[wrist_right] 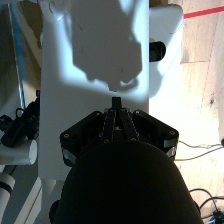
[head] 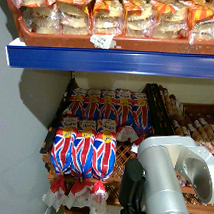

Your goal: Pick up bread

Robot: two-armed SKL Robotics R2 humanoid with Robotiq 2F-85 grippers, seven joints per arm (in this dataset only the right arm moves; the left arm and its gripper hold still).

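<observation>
Your right gripper (wrist_right: 116,102) is pinched together on nothing, facing a white panel (wrist_right: 95,75) in the wrist view, not the shelf. The bread (head: 83,153), three Union Jack loaves side by side at the front of the orange crate (head: 124,151), lies ahead and to the left of your right arm (head: 160,182). Their long axes run front to back, tied ends toward you, so swing left and forward.

The head view is dim and softly blurred, with the lower shelf (head: 118,155) shaded under the blue ledge (head: 111,60). In the wrist view, a white panel (wrist_right: 95,90) is brightly lit and crossed by 1 hard shadow; the foreground is nearly black.
</observation>
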